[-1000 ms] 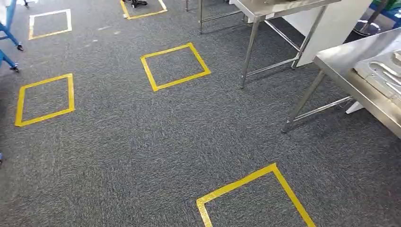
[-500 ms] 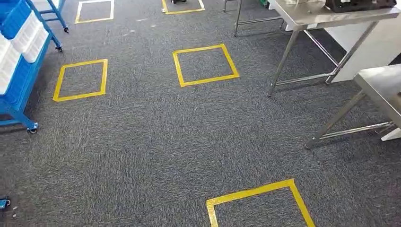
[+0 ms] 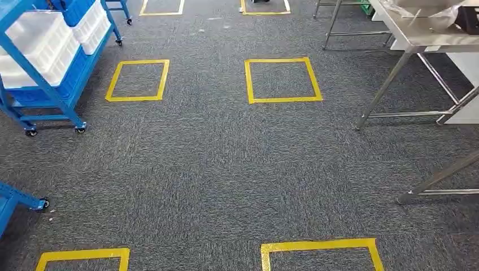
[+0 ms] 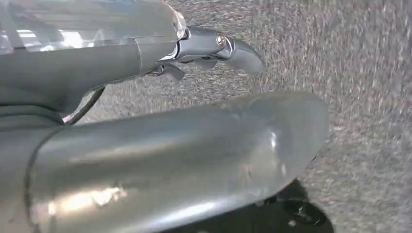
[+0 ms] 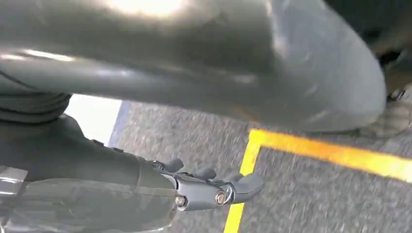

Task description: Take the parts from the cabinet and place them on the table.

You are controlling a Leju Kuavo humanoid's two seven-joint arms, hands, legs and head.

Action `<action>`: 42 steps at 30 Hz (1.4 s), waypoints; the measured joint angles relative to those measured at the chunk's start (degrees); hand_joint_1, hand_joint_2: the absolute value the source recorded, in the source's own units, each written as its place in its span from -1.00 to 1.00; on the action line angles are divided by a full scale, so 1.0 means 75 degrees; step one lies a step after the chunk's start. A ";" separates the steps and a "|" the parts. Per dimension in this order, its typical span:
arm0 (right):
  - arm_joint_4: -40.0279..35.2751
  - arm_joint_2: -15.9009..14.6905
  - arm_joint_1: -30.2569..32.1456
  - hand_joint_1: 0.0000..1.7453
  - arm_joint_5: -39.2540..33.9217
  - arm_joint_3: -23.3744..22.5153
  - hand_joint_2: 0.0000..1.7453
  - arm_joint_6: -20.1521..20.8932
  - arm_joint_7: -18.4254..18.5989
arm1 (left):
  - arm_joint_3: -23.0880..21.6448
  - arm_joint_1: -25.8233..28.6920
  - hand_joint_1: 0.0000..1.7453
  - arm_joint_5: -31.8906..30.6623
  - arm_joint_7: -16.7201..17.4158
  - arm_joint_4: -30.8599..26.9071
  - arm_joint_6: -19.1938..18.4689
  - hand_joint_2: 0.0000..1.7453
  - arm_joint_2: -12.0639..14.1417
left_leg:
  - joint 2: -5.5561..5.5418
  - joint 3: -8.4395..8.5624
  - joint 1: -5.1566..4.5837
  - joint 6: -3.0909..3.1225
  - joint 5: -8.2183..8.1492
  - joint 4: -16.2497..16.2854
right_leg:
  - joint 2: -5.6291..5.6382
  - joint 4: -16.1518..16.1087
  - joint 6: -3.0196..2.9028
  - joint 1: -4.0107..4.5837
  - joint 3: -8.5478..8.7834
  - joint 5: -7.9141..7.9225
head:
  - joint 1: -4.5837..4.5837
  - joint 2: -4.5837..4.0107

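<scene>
The blue wheeled cabinet (image 3: 44, 90) stands at the left of the head view, with white bins (image 3: 35, 40) on its shelves; I cannot make out any parts inside them. A steel table (image 3: 419, 36) stands at the far right with some pale things on top. My left hand (image 4: 209, 48) hangs over grey carpet in the left wrist view, fingers stretched out and holding nothing. In the right wrist view my right hand (image 5: 214, 187) also hangs empty with loose fingers, above a yellow tape line (image 5: 335, 153).
Yellow tape squares (image 3: 282, 79) (image 3: 138, 80) mark the grey carpet between cabinet and table, and two more lie at the near edge (image 3: 319, 248). A second table's leg (image 3: 440, 180) slants in at the lower right. Another blue frame's caster (image 3: 42, 203) sits at the near left.
The camera has turned left: the whole floor has slid rightward in the picture. The blue cabinet has come into view and the nearest steel table has mostly left the frame.
</scene>
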 joint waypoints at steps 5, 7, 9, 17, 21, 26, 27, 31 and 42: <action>0.0000 -0.0003 0.0032 -1.00 0.0017 -0.0003 -1.00 0.0000 0.0003 | 0.0000 0.0000 -1.00 0.0006 0.0023 0.0000 0.0012 -1.00 0.0012 | 0.0879 -0.0618 -0.0014 -0.0115 -0.0724 0.1251 | -0.0562 -0.0213 -0.0248 -0.0007 0.0128 0.0068 | -0.0105 0.0000; 0.0000 -0.0003 0.0040 -1.00 0.0026 -0.0006 -1.00 0.0003 0.0003 | 0.0000 -0.0011 -1.00 0.0012 0.0023 0.0000 0.0012 -1.00 0.0012 | 0.0927 -0.1141 0.0028 -0.0175 -0.1091 0.2299 | -0.0820 -0.0208 -0.0264 0.0022 0.0128 0.0043 | -0.0105 0.0003; 0.0000 -0.0003 0.0033 -1.00 0.0026 -0.0009 -1.00 0.0000 0.0003 | 0.0000 0.0020 -1.00 0.0012 0.0023 0.0000 0.0012 -1.00 0.0009 | 0.0981 -0.1047 0.0093 -0.0232 -0.0802 0.2117 | -0.1022 -0.0197 -0.0234 0.0022 0.0151 0.0007 | -0.0108 0.0003; 0.0000 -0.0015 -0.0086 -1.00 0.0050 -0.0012 -1.00 -0.0003 0.0003 | 0.0003 0.0022 -1.00 0.0023 0.0026 -0.0003 0.0012 -1.00 0.0035 | 0.1216 -0.0046 0.0056 0.0030 -0.0032 0.0109 | -0.1529 -0.0150 0.0151 -0.0006 0.0328 -0.0163 | -0.0058 0.0003; 0.0000 -0.0012 -0.0029 -1.00 0.0093 -0.0015 -1.00 -0.0015 0.0003 | 0.0003 -0.0009 -1.00 0.0026 0.0023 -0.0006 0.0012 -1.00 0.0052 | 0.0911 -0.0061 0.0010 0.0196 0.0023 0.0061 | -0.0613 0.1575 0.0156 -0.0033 -0.0485 -0.1143 | 0.0000 0.0003; 0.0000 -0.0015 -0.0006 -1.00 0.0114 -0.0017 -1.00 -0.0029 0.0003 | 0.0003 0.0006 -1.00 0.0026 0.0023 -0.0006 0.0009 -1.00 0.0050 | 0.0338 0.0006 -0.0125 0.0245 0.0019 0.0065 | -0.0385 0.0939 -0.0174 0.0180 -0.0453 -0.0174 | -0.0003 0.0000; 0.0000 -0.0026 0.0008 -1.00 0.0114 -0.0020 -1.00 -0.0041 0.0003 | 0.0003 0.0000 -1.00 0.0026 0.0023 -0.0003 0.0009 -1.00 0.0050 | 0.0235 0.0019 -0.0120 0.0245 0.0018 0.0061 | -0.0110 0.0207 -0.0263 0.0248 -0.0153 0.0190 | 0.0003 0.0000; 0.0000 -0.0064 -0.0040 -1.00 0.0117 -0.0026 -1.00 -0.0058 0.0006 | 0.0003 0.0017 -1.00 0.0035 0.0023 -0.0006 0.0000 -1.00 0.0023 | -0.0059 -0.0048 -0.0088 0.0145 0.0056 0.0018 | -0.0074 -0.0066 -0.0345 0.0296 -0.0058 0.0162 | 0.0061 0.0003; 0.0000 -0.0023 0.0009 -1.00 0.0166 -0.0032 -1.00 -0.0050 0.0000 | 0.0006 0.0022 -1.00 0.0035 0.0023 -0.0006 0.0009 -1.00 0.0061 | 0.1348 -0.0101 0.0080 -0.0301 -0.0014 0.0369 | -0.1288 -0.0233 -0.0269 0.0079 0.0205 0.0044 | -0.0017 0.0000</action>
